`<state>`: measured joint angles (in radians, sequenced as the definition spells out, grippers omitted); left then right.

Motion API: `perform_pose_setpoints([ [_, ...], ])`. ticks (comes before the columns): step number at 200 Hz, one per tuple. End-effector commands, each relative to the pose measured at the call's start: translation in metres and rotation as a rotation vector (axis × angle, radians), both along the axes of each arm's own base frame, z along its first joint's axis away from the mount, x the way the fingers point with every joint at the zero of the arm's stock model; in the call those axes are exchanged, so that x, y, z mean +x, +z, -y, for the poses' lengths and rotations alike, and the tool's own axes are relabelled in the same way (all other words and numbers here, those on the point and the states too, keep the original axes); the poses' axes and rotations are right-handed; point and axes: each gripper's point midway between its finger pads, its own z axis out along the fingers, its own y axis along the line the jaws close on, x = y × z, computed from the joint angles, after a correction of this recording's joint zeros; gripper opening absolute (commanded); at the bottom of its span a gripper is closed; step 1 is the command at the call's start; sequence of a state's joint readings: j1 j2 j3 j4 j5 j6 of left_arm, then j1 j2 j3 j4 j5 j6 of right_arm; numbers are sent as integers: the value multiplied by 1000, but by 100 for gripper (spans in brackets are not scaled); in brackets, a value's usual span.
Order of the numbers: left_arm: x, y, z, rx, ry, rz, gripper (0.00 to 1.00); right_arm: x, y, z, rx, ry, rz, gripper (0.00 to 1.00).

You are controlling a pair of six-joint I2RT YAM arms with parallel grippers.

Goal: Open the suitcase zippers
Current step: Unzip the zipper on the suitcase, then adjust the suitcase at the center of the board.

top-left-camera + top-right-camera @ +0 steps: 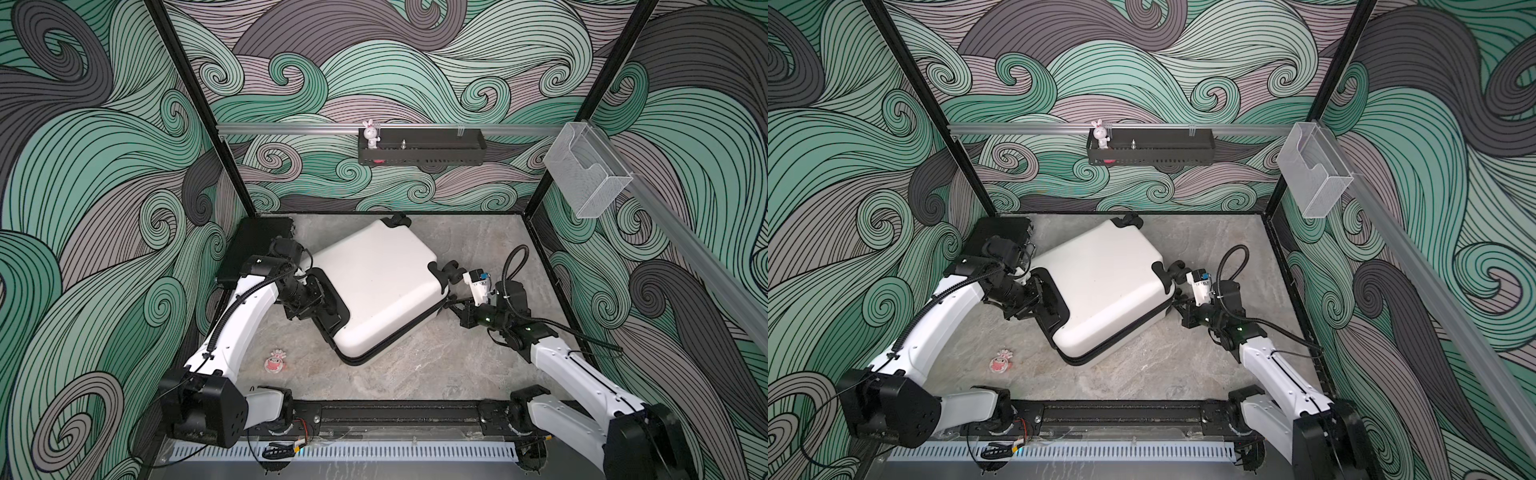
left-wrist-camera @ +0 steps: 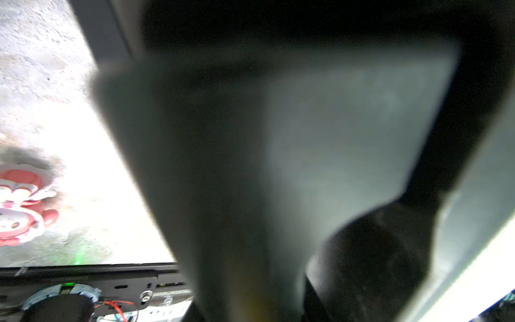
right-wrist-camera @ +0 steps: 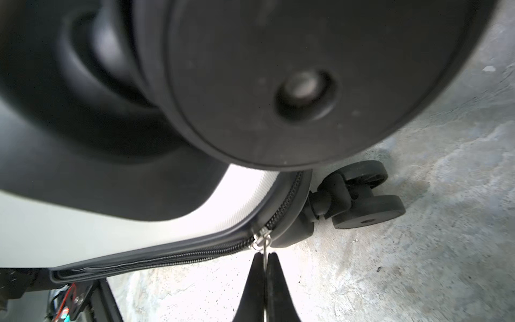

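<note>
Right tool (image 3: 264, 274), pressed together, is pinching the zipper pull (image 3: 262, 241); beyond its tips the suitcase (image 1: 374, 282) is lying with zippers (image 3: 178, 255) looking open along the long front side, unzipping well under way. Whether the left tool (image 1: 322, 307) is spreading, I cannot tell.

No writing can be made out with certainty. Just behind the right gripper (image 1: 451, 305), on the white wrist unit, a small label (image 1: 478, 285) carries a short line of dark characters, too small to read in both top views. Well apart from the left gripper (image 1: 326, 311), back toward that arm's base, a red-and-white cartoon sticker (image 1: 275, 360) lies on the table (image 1: 415, 374). Any lettering on it is too small in the top views and too blurred in the left wrist view to read.
</note>
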<state>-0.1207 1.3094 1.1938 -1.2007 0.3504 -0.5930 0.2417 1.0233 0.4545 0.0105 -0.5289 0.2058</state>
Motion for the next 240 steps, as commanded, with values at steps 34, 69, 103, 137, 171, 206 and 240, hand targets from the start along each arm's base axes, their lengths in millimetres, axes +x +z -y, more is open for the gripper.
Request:
perform_pose_setpoints([
  [34,16,-11,-52,280,-249,21,1,38,14,13,36,-51,51,0],
  [69,23,-14,-44,232,-287,21,0,60,7,32,13,-156,72,0],
  [103,20,-16,-29,149,-350,41,0,91,18,25,88,-130,112,0],
  [137,22,-14,-27,143,-359,63,0,109,29,14,122,-76,169,0],
  [171,47,-7,-34,198,-331,133,0,70,24,-8,74,20,164,0],
  [206,95,4,-29,197,-306,224,2,4,13,-30,14,107,146,0],
  [240,137,3,-27,209,-305,287,9,-32,11,-32,34,123,168,0],
])
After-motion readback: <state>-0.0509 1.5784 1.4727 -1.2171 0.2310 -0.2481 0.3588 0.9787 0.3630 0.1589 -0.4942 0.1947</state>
